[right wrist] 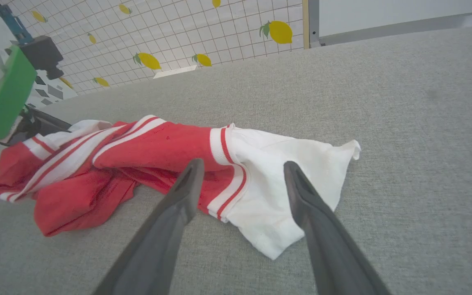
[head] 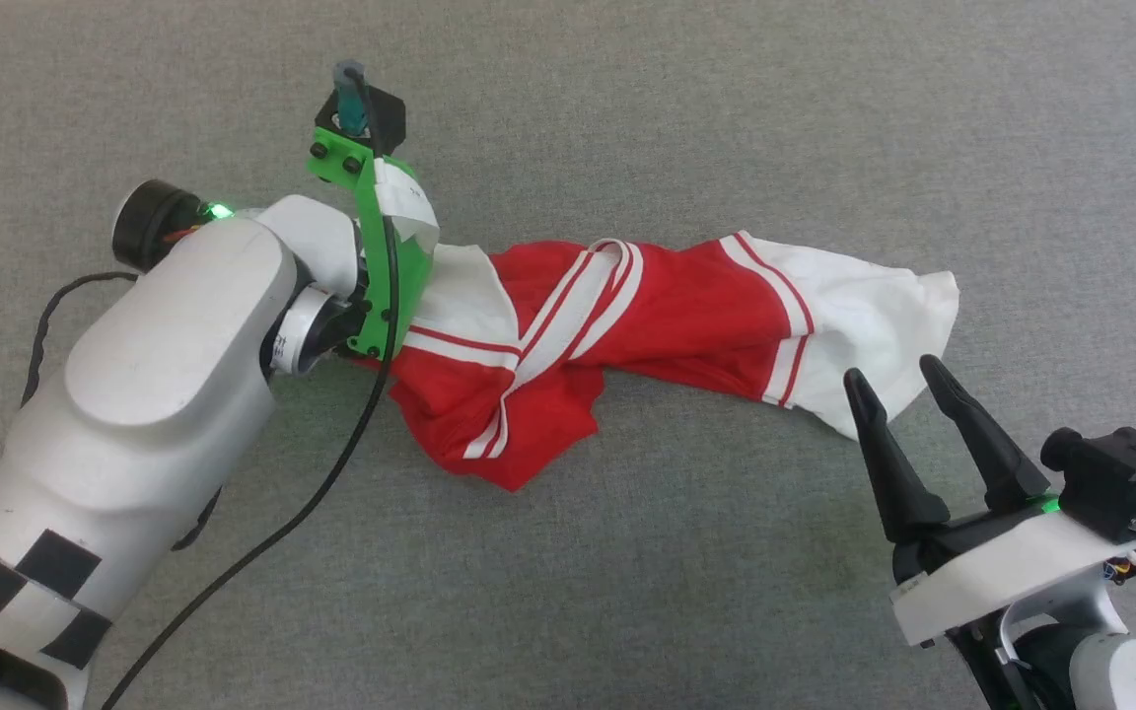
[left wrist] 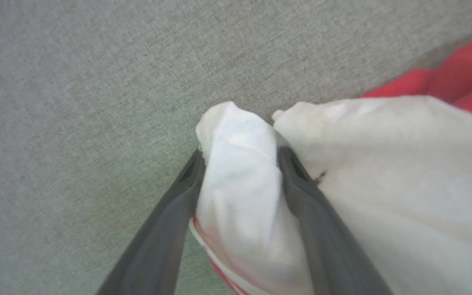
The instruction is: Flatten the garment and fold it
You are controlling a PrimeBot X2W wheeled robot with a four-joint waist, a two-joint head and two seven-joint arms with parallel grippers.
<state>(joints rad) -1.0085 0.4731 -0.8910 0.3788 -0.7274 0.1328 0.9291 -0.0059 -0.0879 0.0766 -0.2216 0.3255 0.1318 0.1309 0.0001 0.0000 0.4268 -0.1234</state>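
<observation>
The garment (head: pixel 647 316) lies crumpled in a long band on the grey surface: red body, striped trim, a white sleeve at each end. My left gripper (left wrist: pixel 241 155) stands open, its fingers on either side of a bunched fold of the left white sleeve (left wrist: pixel 240 184), the cloth filling the gap. In the head view its green camera mount (head: pixel 381 266) hides those fingers over that sleeve (head: pixel 460 286). My right gripper (head: pixel 891 370) is open and empty, hovering just short of the right white sleeve (head: pixel 874 296). The right wrist view has this sleeve (right wrist: pixel 268 196) beyond the open right gripper (right wrist: pixel 243 163).
A grey fabric surface (head: pixel 686 572) spreads all around the garment. A black cable (head: pixel 312 493) trails from the left arm across it. A tiled wall with lemon prints (right wrist: pixel 178 32) stands past the far edge in the right wrist view.
</observation>
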